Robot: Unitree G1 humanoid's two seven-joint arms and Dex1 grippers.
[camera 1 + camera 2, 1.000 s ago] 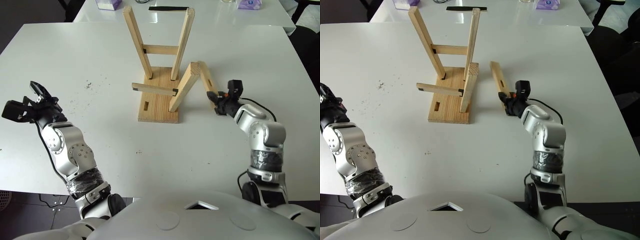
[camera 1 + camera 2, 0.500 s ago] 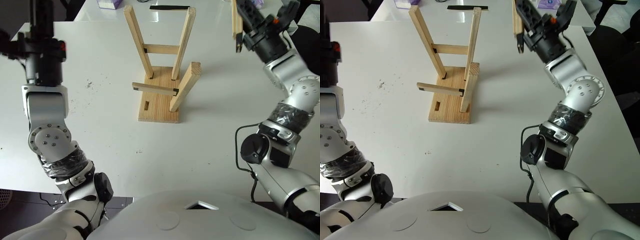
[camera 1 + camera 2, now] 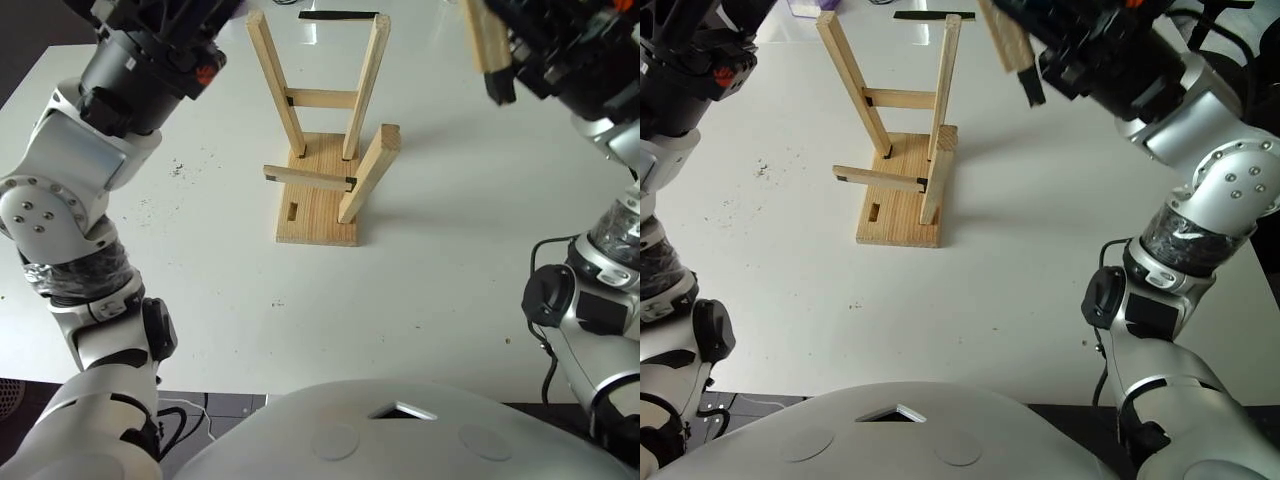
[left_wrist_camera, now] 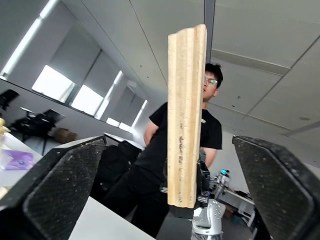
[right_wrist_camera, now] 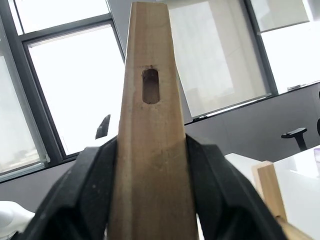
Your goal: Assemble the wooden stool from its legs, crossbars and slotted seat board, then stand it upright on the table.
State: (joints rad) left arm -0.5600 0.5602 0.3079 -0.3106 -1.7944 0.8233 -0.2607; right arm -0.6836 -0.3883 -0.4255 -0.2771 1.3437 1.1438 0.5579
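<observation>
The part-built stool lies seat down mid-table: a slotted seat board with two legs standing up from it, joined by a crossbar. A third leg leans at its near right corner, and a second crossbar sticks out from it. My right gripper is shut on a loose wooden leg with a slot, held high above the table's right side. My left gripper is raised at the upper left, open and holding nothing; that same leg stands beyond its fingers.
Dark crumbs dot the white table left of the stool. On a second table behind lie a black strip and a small purple box. The front half of the near table has free room.
Both arms rose high above the table. The right one lifted the loose leg off the table beside the stool; the left gripper swung up and inward. The stool has not moved.
</observation>
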